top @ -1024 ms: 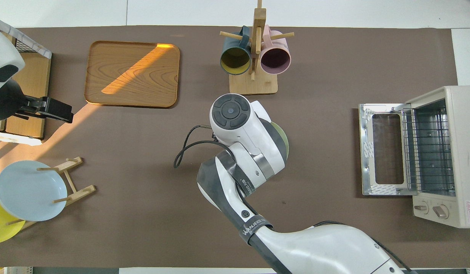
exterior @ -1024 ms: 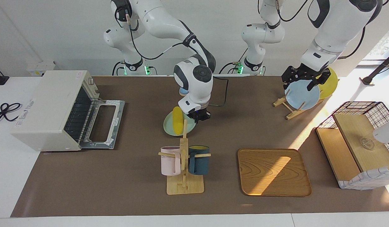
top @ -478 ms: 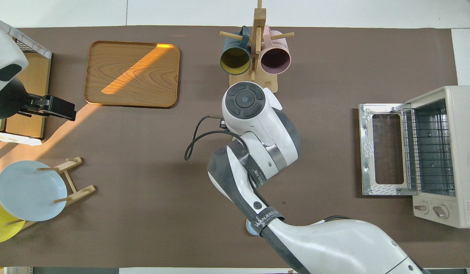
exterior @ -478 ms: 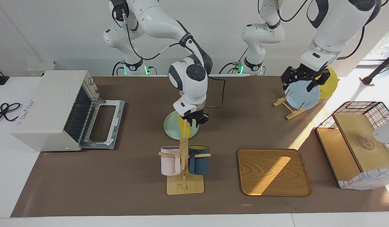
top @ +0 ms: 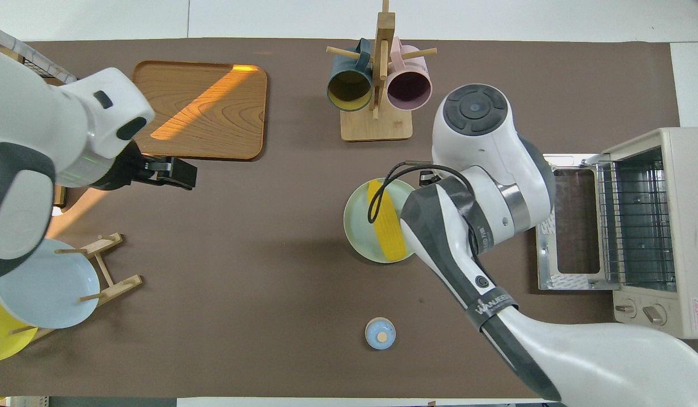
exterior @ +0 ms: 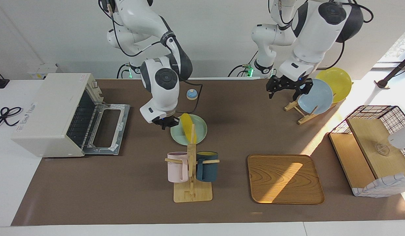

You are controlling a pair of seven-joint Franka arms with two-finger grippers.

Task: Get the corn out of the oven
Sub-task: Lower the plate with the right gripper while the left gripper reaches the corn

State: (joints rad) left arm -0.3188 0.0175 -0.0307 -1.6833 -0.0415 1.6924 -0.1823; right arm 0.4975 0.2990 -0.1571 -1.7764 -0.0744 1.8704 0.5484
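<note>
The corn (exterior: 187, 126) is a smooth yellow cob lying on a pale green plate (exterior: 199, 132) in the middle of the table, outside the oven. It also shows in the overhead view (top: 386, 224) on the plate (top: 357, 229). The white oven (exterior: 54, 113) stands at the right arm's end with its door (exterior: 107, 129) folded down. Its wire rack (top: 637, 226) is bare. My right gripper (exterior: 166, 122) hangs low beside the plate, on the oven's side, and holds nothing. My left gripper (exterior: 288, 88) hangs empty in the air beside the plate rack.
A wooden mug stand (exterior: 192, 183) with a pink and a dark blue mug stands just farther out than the plate. Also here are a wooden tray (exterior: 285, 178), a rack with a blue plate (exterior: 315, 96) and a yellow plate (exterior: 335, 80), a wire basket (exterior: 373, 113), and a small blue knob (exterior: 191, 94).
My right gripper has swung from over the plate toward the oven's end, uncovering the corn on the plate. My left gripper has moved off the plate rack toward the table's middle.
</note>
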